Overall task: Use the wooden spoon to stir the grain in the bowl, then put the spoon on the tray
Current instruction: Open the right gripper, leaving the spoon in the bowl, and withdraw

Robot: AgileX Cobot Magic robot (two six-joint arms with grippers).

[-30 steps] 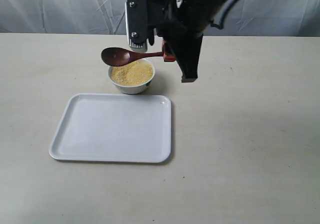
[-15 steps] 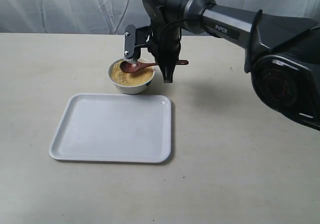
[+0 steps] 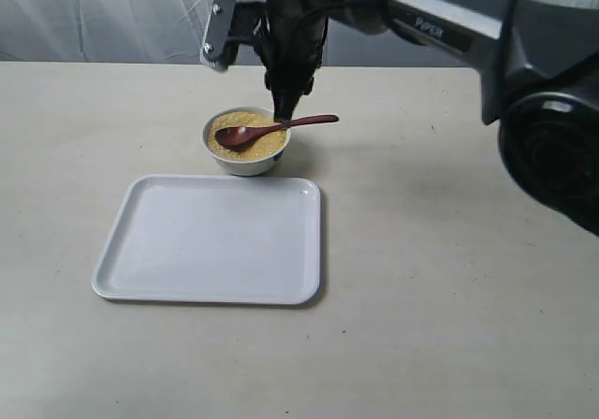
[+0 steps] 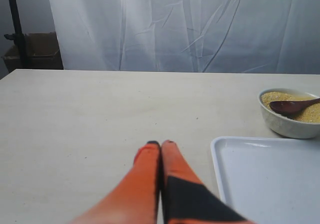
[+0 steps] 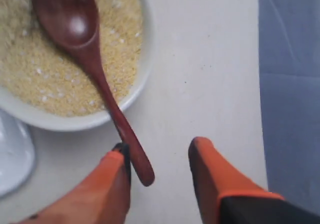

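Exterior, hidden: right gripper (image 3: 284,110) is seen edge-on over the bowl's far rim, so its finger gap is unreadable here. Its arm (image 3: 449,26) is cut off at the right edge and covers part of the curtain (image 3: 112,17).
Exterior, wooden spoon (image 3: 241,136): head on the grain (image 3: 245,120), handle across the rim of the bowl (image 3: 245,165), pointing right over the table (image 3: 449,269).
Exterior, tray (image 3: 211,241): flat on the table, just in front of the bowl.
Exterior, count: one bowl, one wooden spoon, one tray, one arm.
Left wrist, left gripper (image 4: 160,145): clenched, fingertips pressed together, nothing between them, well above the table (image 4: 90,114).
Left wrist, cut off: bowl (image 4: 285,128) and tray (image 4: 265,179) are cropped by the frame edge. The wooden spoon (image 4: 289,107) shows its head and a bit of handle.
Right wrist, right gripper (image 5: 160,149): released, fingers (image 5: 210,179) spread. The wooden spoon (image 5: 100,79) has its handle end between them, just beside one finger; cannot tell if they touch.
Right wrist, cut off: bowl (image 5: 75,125) and grain (image 5: 30,69) are only partly in frame. One white corner of the tray (image 5: 12,156) shows. A grey-blue strip along one edge is too blurry to identify.
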